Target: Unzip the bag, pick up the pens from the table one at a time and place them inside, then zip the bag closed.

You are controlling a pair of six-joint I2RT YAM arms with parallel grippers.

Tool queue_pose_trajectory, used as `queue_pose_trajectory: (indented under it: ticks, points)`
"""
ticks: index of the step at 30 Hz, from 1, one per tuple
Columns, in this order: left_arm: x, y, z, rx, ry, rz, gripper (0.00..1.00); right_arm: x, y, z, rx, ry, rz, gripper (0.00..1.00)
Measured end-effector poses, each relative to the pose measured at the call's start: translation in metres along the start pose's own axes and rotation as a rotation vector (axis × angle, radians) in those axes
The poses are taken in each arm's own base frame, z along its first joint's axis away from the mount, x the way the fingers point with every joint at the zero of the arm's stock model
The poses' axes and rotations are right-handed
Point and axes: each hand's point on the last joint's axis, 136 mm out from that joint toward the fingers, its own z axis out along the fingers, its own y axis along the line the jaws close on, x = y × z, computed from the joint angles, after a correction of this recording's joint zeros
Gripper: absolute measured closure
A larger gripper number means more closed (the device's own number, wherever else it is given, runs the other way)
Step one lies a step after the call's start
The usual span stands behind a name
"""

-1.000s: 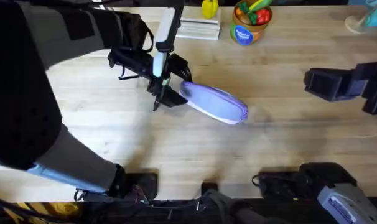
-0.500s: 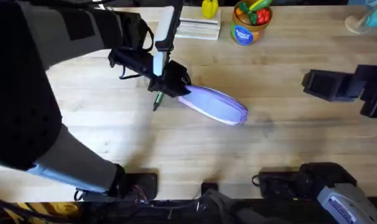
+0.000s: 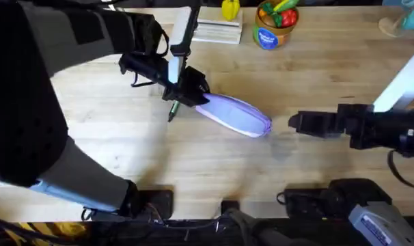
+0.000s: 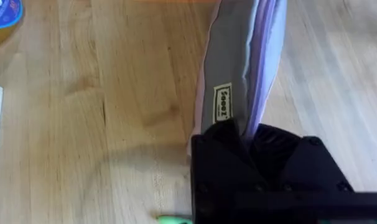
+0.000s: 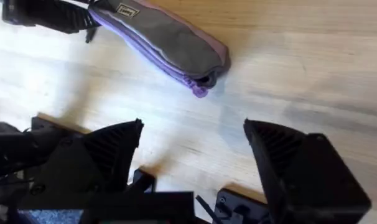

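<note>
The lavender bag (image 3: pixel 236 113) lies slanted on the table (image 3: pixel 316 75), its zipper closed. My left gripper (image 3: pixel 195 93) is shut on the bag's left end; in the left wrist view its black fingers (image 4: pixel 221 144) clamp the bag (image 4: pixel 238 56). A light green pen (image 3: pixel 171 109) lies right beside that gripper, and its end shows in the left wrist view as the pen (image 4: pixel 173 219). My right gripper (image 3: pixel 293 123) stands open just right of the bag, empty. In the right wrist view the bag (image 5: pixel 167 40) and its purple zipper pull (image 5: pixel 198 91) lie ahead of the right gripper (image 5: pixel 195 149).
A white slatted rack (image 3: pixel 218 31), a yellow object (image 3: pixel 229 9) and a can of toy vegetables (image 3: pixel 275 24) stand along the far edge. A pale blue object (image 3: pixel 398 22) sits at the far right corner.
The right arm has swung left and come down toward the bag's right end. The left gripper closed onto the bag's left end, uncovering the green pen.
</note>
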Motion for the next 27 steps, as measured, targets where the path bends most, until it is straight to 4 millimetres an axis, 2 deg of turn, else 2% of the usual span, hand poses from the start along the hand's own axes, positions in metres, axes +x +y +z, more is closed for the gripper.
queue_pose_trajectory:
  ticks: [9,17,23,24,27]
  points:
    - [0.000,0.002,0.000,-0.005,0.000,0.007,0.957,0.014,0.000,0.025,-0.075,0.044,0.018,0.004]
    - [0.000,0.002,0.000,-0.007,0.000,0.010,0.957,0.014,0.001,0.029,-0.088,0.042,-0.009,0.004]
    - [0.000,0.002,0.000,-0.007,0.000,0.010,0.956,0.011,0.024,0.032,-0.157,0.025,-0.202,0.004]
    - [0.000,0.002,0.000,-0.007,0.000,0.010,0.957,0.021,0.036,0.039,-0.184,0.081,-0.335,0.004]
    - [0.000,0.002,0.000,-0.008,-0.001,0.010,0.957,0.026,0.033,0.049,-0.148,0.131,-0.390,0.004]
